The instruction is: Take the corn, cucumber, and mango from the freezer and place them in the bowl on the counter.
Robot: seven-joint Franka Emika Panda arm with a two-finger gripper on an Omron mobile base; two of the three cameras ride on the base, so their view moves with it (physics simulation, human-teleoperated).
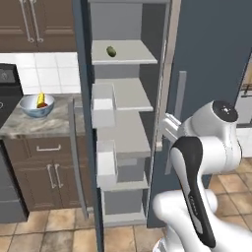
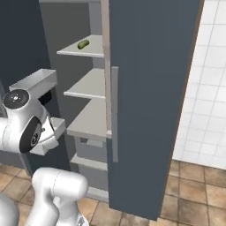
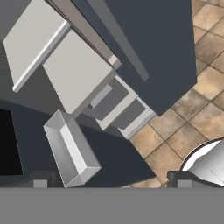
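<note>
**Gripper empty — cucumber next**

Gripper (image 3: 111, 181) jaws stand wide apart, holding nothing, low beside the tall dark blue-grey freezer (image 1: 206, 54). You should raise the hand to the upper pale shelf, where the small dark green cucumber (image 1: 111, 50) lies, and close across its short width — the glossy pale bowl (image 1: 36, 107) waits on the marbled counter (image 1: 19, 127).

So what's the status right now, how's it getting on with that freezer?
Fingers open, empty. Cucumber on upper freezer shelf. Corn and mango in bowl on counter. Freezer door open, nothing blocking.

Open freezer (image 1: 128, 123) shelves, door bins (image 1: 104, 106) crowding the left, door (image 2: 150, 101) right.
</note>
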